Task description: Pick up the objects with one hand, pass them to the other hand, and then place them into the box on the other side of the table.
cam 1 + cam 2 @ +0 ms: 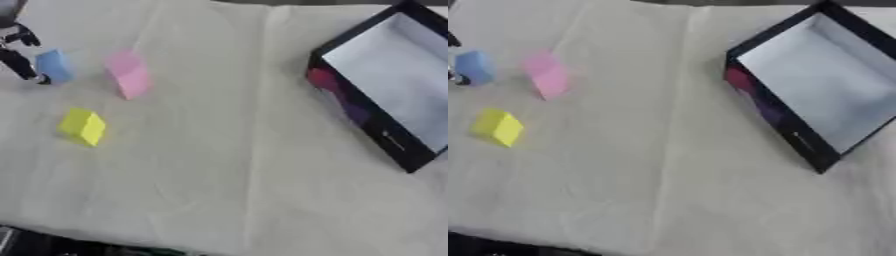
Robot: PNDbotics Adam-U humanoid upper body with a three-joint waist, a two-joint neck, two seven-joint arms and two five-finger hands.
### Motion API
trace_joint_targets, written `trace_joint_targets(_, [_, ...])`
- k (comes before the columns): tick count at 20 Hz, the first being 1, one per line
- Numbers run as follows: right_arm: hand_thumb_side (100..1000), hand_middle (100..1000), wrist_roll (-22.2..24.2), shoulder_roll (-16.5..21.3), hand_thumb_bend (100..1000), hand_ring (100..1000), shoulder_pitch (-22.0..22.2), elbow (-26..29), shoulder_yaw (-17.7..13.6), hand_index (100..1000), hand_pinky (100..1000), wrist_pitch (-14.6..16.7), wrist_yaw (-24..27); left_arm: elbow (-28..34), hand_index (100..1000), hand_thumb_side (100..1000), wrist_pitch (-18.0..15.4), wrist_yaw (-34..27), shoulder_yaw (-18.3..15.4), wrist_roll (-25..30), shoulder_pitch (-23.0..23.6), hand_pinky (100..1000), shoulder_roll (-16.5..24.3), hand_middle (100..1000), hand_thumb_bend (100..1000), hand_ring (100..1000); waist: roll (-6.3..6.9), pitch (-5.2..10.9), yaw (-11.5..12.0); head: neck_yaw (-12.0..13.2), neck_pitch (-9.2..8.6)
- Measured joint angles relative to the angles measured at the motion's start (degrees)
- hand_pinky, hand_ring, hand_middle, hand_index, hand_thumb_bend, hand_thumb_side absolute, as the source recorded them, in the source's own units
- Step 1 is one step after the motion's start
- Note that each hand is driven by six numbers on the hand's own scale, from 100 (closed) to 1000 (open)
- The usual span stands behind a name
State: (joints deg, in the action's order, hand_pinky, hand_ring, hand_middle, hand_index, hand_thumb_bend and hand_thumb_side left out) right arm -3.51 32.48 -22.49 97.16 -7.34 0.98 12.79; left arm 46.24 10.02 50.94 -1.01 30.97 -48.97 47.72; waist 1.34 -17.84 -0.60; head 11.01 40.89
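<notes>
We are looking down on a cloth-covered table. The black box is lying on the right, apparently empty and partly cut off at the edge. On the left are a pink block, a yellow block and a blue block, set for a left-hand pickup. Our left hand is reaching right beside the blue block; we cannot tell whether its fingers are closing on it. The right hand is out of view.
</notes>
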Motion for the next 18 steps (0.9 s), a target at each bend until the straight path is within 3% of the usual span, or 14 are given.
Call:
trace_joint_targets(9, [611, 916, 0.2, -0.6, 100, 809, 0.1, 0.0, 0.0, 911, 883, -0.2, -0.2, -1.8, 838, 100, 1.6, 0.9, -0.7, -3.2, -0.7, 905, -1.5, 813, 507, 1000, -0.3, -0.36, -0.2, 0.3, 0.0])
trace_joint_targets(14, [612, 917, 0.2, -0.9, 100, 809, 0.3, -0.1, 0.0, 911, 883, -0.2, -0.5, -2.6, 789, 100, 1.5, 0.8, -0.7, -4.0, -0.7, 890, -2.0, 796, 437, 995, -0.32, -0.57, -0.2, 0.3, 0.0])
trace_joint_targets(18, [611, 918, 0.2, -0.9, 100, 810, 0.3, -0.1, 0.0, 911, 883, -0.2, -0.5, -2.9, 726, 100, 1.2, 0.8, -0.7, -3.2, -0.9, 874, -2.0, 775, 355, 902, -0.32, -0.57, -0.3, 0.4, 0.01])
